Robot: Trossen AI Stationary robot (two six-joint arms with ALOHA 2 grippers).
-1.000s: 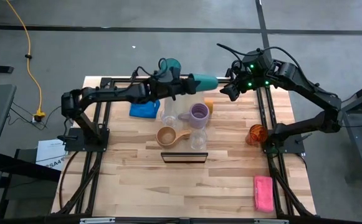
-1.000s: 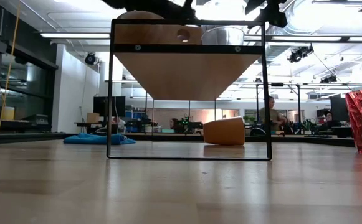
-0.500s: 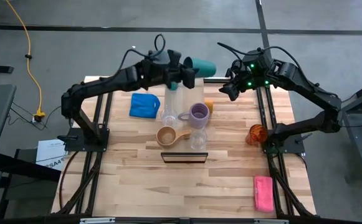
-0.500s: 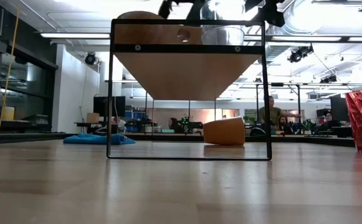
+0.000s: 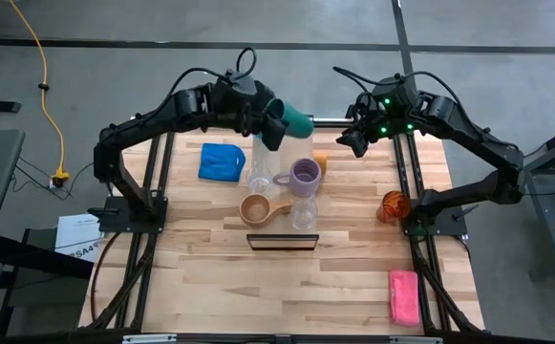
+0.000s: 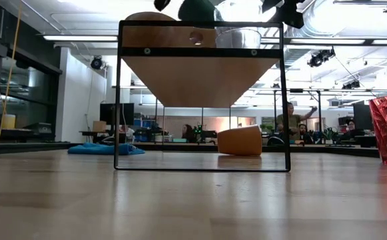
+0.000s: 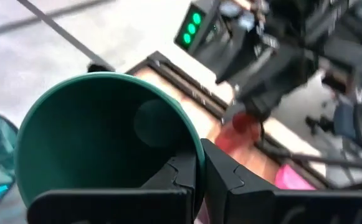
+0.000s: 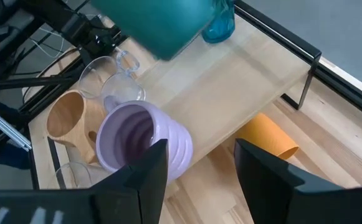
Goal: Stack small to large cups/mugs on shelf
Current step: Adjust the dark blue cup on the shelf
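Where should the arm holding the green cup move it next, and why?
Probably down onto the bare far end of the shelf, beyond the lavender mug. The left gripper pinches the dark green cup by its rim in mid-air, tilted, so it likely needs turning upright first.

Robotics lab in an open industrial hall.
Slatted wood desk (image 5: pixel 287 277) on a black metal frame, two dark arms bolted to it; grey concrete floor (image 5: pixel 86 76) with taped lines and a yellow cable (image 5: pixel 48 76) well left of the left gripper (image 5: pixel 269 129). Low view behind the desk: long ceiling lights (image 6: pixel 80 37), exposed ducts, benches with monitors (image 6: pixel 110 113), people (image 6: pixel 290 120) far off at workstations.
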